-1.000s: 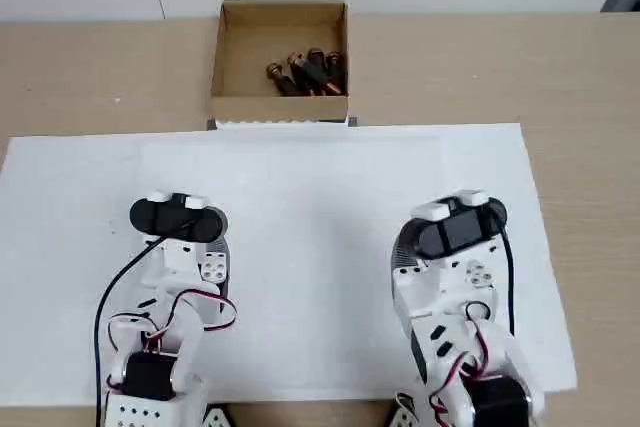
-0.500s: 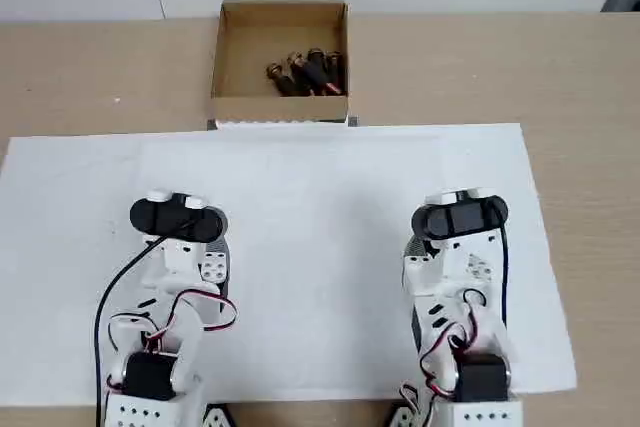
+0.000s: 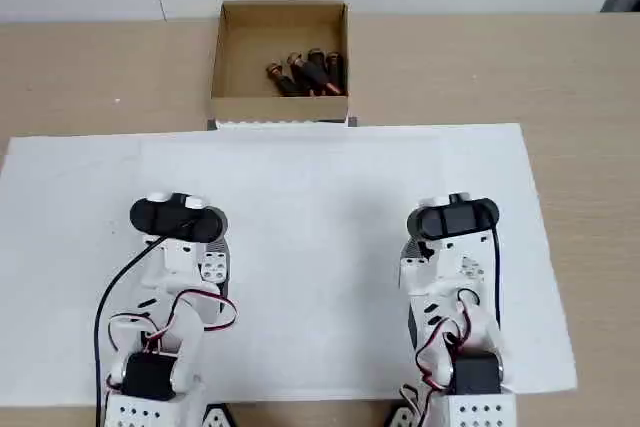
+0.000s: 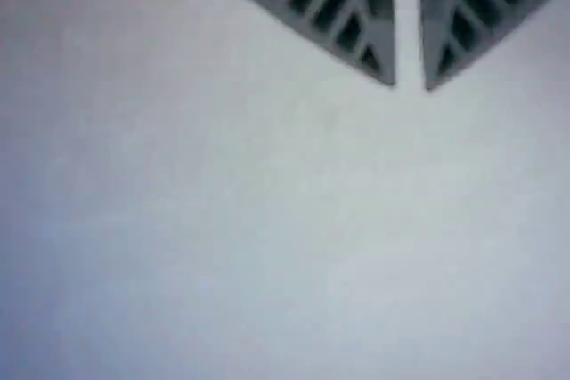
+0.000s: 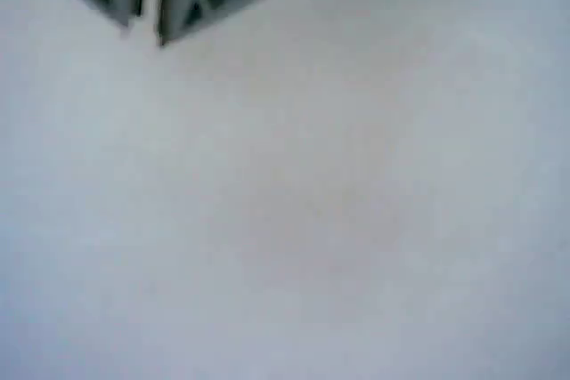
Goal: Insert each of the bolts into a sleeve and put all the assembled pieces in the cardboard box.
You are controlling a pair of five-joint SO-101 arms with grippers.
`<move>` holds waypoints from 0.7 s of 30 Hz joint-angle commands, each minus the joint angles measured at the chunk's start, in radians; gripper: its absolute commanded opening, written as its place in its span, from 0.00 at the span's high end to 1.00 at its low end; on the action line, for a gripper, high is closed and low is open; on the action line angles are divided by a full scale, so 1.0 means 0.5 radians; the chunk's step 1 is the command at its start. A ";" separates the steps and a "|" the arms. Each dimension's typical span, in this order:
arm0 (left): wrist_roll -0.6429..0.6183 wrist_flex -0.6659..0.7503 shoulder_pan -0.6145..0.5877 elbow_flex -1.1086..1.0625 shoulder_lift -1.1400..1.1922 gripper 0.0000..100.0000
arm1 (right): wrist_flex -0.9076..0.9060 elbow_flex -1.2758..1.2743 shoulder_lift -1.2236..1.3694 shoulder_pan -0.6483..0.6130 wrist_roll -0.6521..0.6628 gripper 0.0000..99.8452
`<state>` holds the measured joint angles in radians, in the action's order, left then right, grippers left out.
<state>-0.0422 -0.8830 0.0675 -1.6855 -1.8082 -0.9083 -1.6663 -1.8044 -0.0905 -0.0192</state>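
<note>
Roughly parallel, the bolts (image 3: 305, 72) lie slanted in the cardboard box (image 3: 232, 47).

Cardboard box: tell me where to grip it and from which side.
Best pinch the cardboard box by its left wall's rim, coming straight down, one finger inside, one outside. It is open-topped with thin upright walls, and the assembled pieces lie toward its right, leaving the left bare.

We see that the right arm (image 3: 452, 277) has swung out of its slant of a second ago and now lies straight, its rear end shifted toward the left edge of the white sheet (image 3: 320, 177).
</note>
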 commanded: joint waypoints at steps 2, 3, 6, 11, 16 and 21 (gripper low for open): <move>-0.009 -0.012 0.000 0.008 -0.018 0.99 | -0.017 -0.034 -0.014 0.014 -0.021 1.00; -0.009 -0.012 0.000 0.008 -0.018 0.99 | -0.023 -0.034 -0.014 0.014 -0.021 1.00; -0.009 -0.012 0.000 0.008 -0.018 0.99 | -0.023 -0.034 -0.014 0.014 -0.021 1.00; -0.009 -0.012 0.000 0.008 -0.018 0.99 | -0.023 -0.034 -0.014 0.011 -0.018 1.00; -0.009 -0.012 0.000 0.008 -0.018 0.99 | -0.023 -0.034 -0.014 0.011 -0.018 1.00; -0.009 -0.012 0.000 0.008 -0.018 0.99 | -0.023 -0.034 -0.014 0.011 -0.018 1.00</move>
<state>-0.0422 -0.8830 0.0675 -1.6855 -1.8082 -0.9145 -1.6678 -1.8044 -0.0905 -0.0192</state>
